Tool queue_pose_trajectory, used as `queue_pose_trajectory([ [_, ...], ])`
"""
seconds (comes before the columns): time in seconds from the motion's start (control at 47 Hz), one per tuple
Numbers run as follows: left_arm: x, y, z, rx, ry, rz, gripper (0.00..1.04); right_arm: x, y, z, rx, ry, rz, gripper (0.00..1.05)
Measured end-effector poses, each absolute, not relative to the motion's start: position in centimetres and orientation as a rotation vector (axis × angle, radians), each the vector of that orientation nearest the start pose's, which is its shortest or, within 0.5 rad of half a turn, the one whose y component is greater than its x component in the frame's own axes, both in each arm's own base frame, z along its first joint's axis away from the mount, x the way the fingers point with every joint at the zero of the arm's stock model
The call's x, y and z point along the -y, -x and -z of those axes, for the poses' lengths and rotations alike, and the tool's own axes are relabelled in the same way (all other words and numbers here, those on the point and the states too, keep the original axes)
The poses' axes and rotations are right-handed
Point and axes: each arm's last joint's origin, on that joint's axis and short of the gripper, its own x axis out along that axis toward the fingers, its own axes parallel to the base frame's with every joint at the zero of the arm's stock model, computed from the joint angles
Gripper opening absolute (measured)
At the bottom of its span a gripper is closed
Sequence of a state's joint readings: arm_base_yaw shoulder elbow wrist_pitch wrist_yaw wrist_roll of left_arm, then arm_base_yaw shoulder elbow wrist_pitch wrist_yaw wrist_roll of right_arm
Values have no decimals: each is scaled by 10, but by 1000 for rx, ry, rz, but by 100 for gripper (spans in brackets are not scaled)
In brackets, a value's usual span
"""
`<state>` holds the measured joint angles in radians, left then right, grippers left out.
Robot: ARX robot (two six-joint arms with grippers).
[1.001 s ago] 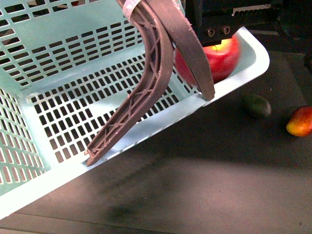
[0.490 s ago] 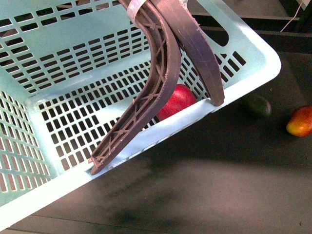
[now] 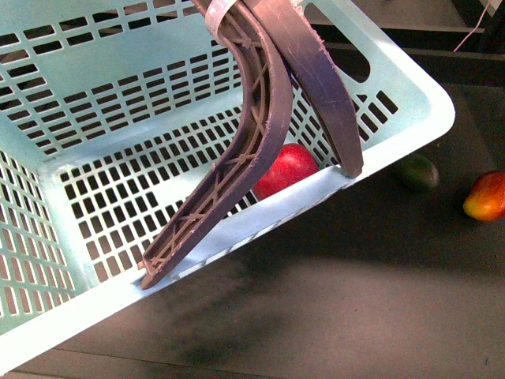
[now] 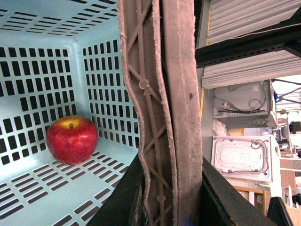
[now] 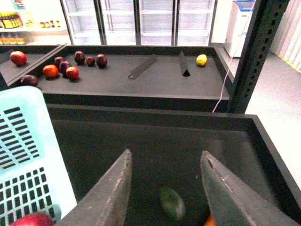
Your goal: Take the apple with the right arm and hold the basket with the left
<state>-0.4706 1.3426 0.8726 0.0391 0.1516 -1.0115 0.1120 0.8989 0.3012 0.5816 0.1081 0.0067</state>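
Observation:
The turquoise basket (image 3: 410,87) hangs tilted over the dark table, my left gripper's two brown-purple fingers pressed together on it. In the left wrist view my left gripper (image 4: 170,160) is shut on the basket's wall. The red apple (image 3: 286,167) lies inside the basket on its slotted floor, near the corner behind the fingers; the left wrist view shows the apple (image 4: 71,140) against the basket wall (image 4: 42,75). My right gripper (image 5: 165,154) is open and empty, apart from the basket (image 5: 23,141) and above the table; a sliver of apple (image 5: 35,220) shows there.
A dark green oval fruit (image 3: 416,171) and an orange-red fruit (image 3: 486,196) lie on the black table right of the basket. The green fruit (image 5: 171,202) sits below my right gripper. Behind are a shelf with several fruits (image 5: 61,66) and a black post (image 5: 254,52).
One second ago my right gripper held the apple over the basket's right corner. It has let go and left the front view; the apple now rests inside the basket, which shifted slightly.

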Motion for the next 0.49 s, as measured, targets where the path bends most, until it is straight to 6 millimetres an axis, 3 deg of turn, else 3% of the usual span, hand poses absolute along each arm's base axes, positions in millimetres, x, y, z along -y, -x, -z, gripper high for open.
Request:
queue_pose_trajectory([
  [0.043,137,-260,-263,-700,895,338,21,-17,-184,-216,-19,-5,-3,39],
  [0.213,137,-260,-263,-697,894,333,21,-5,-165,-201,-5,-5,-22,3],
  [0.49,137,-260,-263,-698,895,335,21,0,-143,-184,-7,-4,-1,2],
])
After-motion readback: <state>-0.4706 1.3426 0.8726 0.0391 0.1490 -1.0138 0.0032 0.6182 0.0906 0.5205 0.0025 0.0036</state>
